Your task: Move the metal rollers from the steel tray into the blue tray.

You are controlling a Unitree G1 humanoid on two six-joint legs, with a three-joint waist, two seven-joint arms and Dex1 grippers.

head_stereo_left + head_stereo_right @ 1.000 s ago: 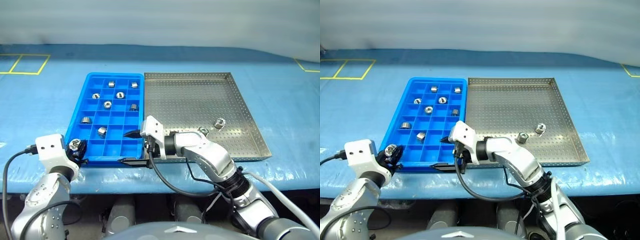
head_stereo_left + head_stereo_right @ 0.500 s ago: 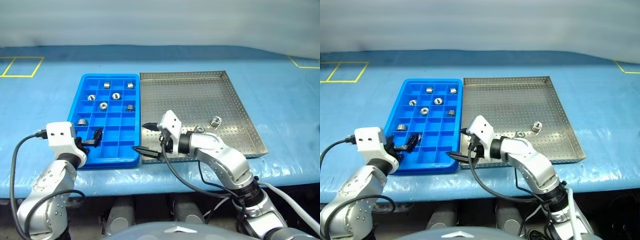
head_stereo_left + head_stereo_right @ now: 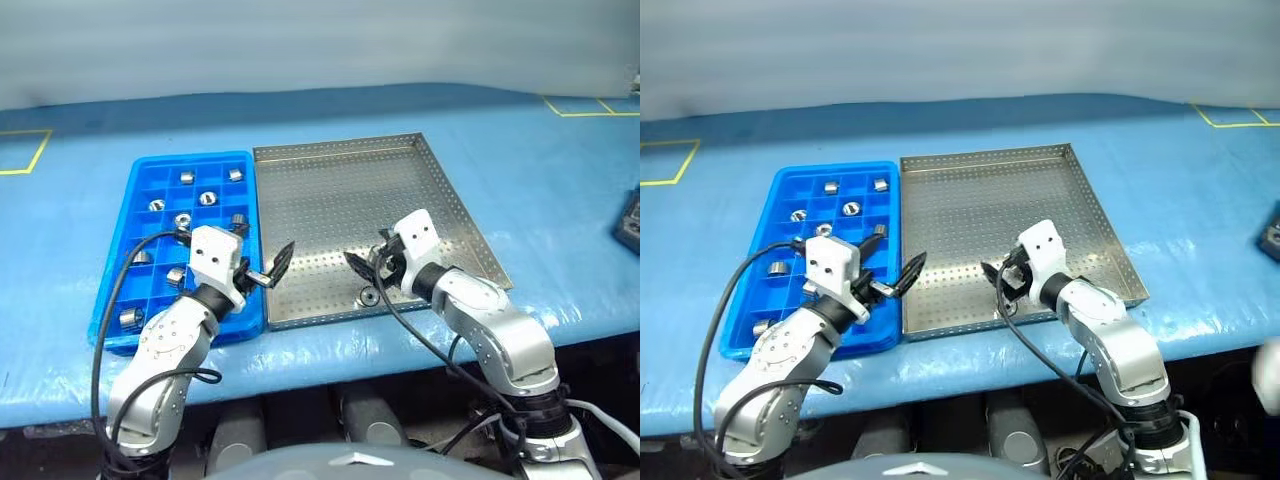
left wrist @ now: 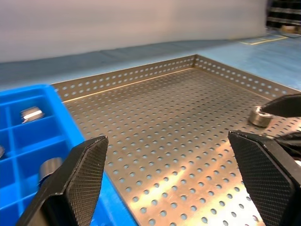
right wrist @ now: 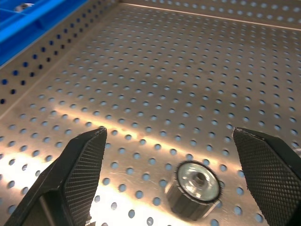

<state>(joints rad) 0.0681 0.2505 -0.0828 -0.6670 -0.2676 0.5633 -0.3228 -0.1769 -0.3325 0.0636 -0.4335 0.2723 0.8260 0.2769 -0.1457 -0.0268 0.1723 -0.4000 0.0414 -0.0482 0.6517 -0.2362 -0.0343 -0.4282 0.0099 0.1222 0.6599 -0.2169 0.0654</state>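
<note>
Two metal rollers lie on the steel tray's (image 3: 330,190) otherwise open floor.

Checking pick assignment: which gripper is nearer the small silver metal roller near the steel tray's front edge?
Right. The right gripper hangs open just over the roller; the left gripper sits at the tray's blue-tray side.

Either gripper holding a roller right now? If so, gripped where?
No. Left gripper and right gripper are both open and empty; a roller lies on the steel tray between the right fingers.
</note>
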